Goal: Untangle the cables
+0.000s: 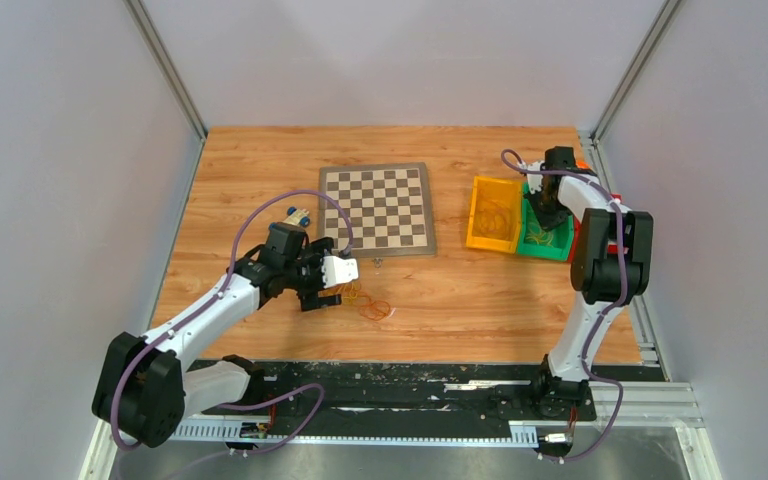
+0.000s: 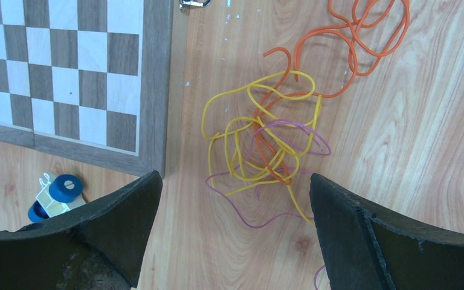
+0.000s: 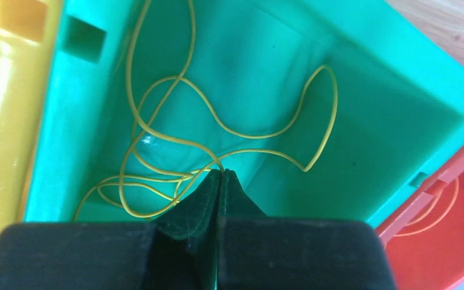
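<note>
Right now the left gripper (image 2: 234, 181) hangs spread wide, gripping nothing, over the tangle of cables (image 2: 266, 145): yellow, orange and purple strands lying on the wooden table (image 2: 399, 151), just right of the chessboard (image 2: 66, 72) corner. A small blue-and-white object (image 2: 57, 194) sits at the lower left. The right gripper (image 3: 220, 175) is clenched inside the green bin (image 3: 399, 90), pinching a yellow cable (image 3: 260, 136) at its tips. A yellow bin (image 3: 0, 121) adjoins on the left, a red bin (image 3: 453, 241) at the lower right.
</note>
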Tool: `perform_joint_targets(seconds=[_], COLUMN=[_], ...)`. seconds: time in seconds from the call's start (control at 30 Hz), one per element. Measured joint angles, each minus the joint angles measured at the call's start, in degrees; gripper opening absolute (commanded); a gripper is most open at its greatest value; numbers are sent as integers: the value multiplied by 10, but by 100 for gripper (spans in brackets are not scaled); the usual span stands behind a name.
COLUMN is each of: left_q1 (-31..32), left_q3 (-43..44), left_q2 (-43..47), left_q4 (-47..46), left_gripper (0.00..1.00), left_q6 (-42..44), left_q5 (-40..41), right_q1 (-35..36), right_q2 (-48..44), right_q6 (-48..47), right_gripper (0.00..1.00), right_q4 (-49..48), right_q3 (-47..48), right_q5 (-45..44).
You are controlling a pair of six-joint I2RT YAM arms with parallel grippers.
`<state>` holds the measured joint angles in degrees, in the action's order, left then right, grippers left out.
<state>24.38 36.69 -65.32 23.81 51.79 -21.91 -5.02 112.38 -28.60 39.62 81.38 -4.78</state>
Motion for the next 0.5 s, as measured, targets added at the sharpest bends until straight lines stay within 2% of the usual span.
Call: perform_joint_targets(seconds=[0.1,0.13,0.27,0.3,0.5], left_q1=[0,0,0,0,-4], left_q3=[4,4,4,4,4], left_q2=[0,0,0,0,0], left_q4=[2,2,4,4,8], left_gripper=[100,100,100,100,100], left_q6=[0,0,1,1,-1], left_q5=[0,0,0,0,-5], right_q1=[-1,-1,-1,-1,-3], right_q2=[0,0,0,-1,-51], right_q6=[0,0,3,4,4], right_gripper=[0,5,50,57,69], right_q4=[0,0,7,10,54], right_q3=[0,0,0,0,33], right_q5=[-7,-7,6,14,79])
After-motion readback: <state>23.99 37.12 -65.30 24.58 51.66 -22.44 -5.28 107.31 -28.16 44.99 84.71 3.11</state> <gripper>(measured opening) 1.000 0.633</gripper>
